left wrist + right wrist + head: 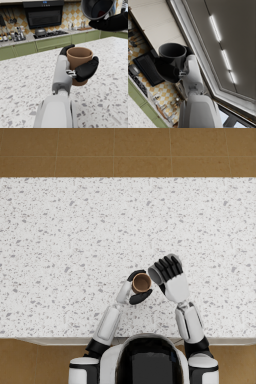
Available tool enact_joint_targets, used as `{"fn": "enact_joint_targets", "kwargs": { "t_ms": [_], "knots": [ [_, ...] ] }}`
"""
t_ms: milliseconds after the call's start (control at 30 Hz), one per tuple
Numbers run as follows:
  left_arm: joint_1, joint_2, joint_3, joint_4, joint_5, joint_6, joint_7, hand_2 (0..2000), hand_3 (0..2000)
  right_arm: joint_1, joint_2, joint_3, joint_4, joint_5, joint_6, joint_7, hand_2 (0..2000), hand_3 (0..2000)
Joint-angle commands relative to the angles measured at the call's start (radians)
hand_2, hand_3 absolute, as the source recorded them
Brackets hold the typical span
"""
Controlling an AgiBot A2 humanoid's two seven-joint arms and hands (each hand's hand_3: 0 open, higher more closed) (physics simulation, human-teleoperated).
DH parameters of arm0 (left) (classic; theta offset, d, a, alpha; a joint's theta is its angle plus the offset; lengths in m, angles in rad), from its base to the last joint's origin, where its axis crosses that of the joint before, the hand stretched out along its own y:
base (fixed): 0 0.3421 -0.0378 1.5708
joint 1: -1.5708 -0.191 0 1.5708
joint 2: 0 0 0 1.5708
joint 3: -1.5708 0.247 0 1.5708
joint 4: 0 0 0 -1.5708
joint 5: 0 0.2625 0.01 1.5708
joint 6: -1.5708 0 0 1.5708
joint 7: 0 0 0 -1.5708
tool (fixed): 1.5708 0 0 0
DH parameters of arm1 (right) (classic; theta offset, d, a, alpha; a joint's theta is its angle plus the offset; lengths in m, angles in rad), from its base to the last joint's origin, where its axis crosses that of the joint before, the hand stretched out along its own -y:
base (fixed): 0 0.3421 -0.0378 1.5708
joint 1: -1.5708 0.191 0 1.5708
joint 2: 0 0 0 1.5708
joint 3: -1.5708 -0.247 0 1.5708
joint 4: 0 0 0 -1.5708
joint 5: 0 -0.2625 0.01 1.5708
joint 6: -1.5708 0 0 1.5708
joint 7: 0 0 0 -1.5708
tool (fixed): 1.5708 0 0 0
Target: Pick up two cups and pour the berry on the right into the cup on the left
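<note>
While each hand (139,289) grips a cup (79,62), cabinets (47,45) stand behind.

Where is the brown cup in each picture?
Head view: the brown ribbed cup sits centre, held in the left hand.
Left wrist view: cup at centre.
Right wrist view: not visible.
Shared landmark: the speckled white countertop, also under the cup.

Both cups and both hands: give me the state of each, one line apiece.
brown cup: upright, held clear of the counter, inside not visible.
grey cup: tipped mouth-down above the brown cup, something red inside.
left hand: grips the brown cup.
right hand: holds the grey cup.
</note>
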Motion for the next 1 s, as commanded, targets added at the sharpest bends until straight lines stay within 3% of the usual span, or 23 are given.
{"fn": "enact_joint_targets", "kwargs": {
  "t_ms": [33, 533, 667, 700, 733, 1000],
  "knots": [
    [0.017, 0.011, 0.000, 0.005, 0.000, 0.000, 0.000, 2000, 1280, -0.001, -0.002, 0.004, 0.009, 0.032, 0.000, 0.000, 2000, 1280],
    [0.033, 0.031, 0.013, 0.033, 0.000, 0.000, 0.000, 2000, 1280, -0.004, -0.006, 0.016, 0.029, 0.512, -0.001, 0.002, 2000, 1280],
    [0.034, 0.034, 0.010, 0.040, 0.082, 0.001, 0.000, 2000, 1280, -0.005, -0.007, 0.016, 0.029, 0.640, -0.002, 0.002, 2000, 1280],
    [0.251, -0.280, 0.390, 0.037, 0.091, 0.001, 0.000, 2000, 1280, -0.005, -0.007, 0.016, 0.029, 0.671, -0.002, 0.002, 2000, 1280],
    [0.073, -0.053, 0.098, 0.036, 0.096, 0.001, -0.001, 2000, 1280, -0.005, -0.007, 0.016, 0.029, 0.703, -0.003, 0.002, 2000, 1280],
    [0.074, -0.050, 0.091, 0.036, 0.111, -0.009, 0.000, 2000, 1280, -0.006, -0.007, 0.016, 0.028, 0.957, -0.004, 0.001, 2000, 1280]
  ]
}}
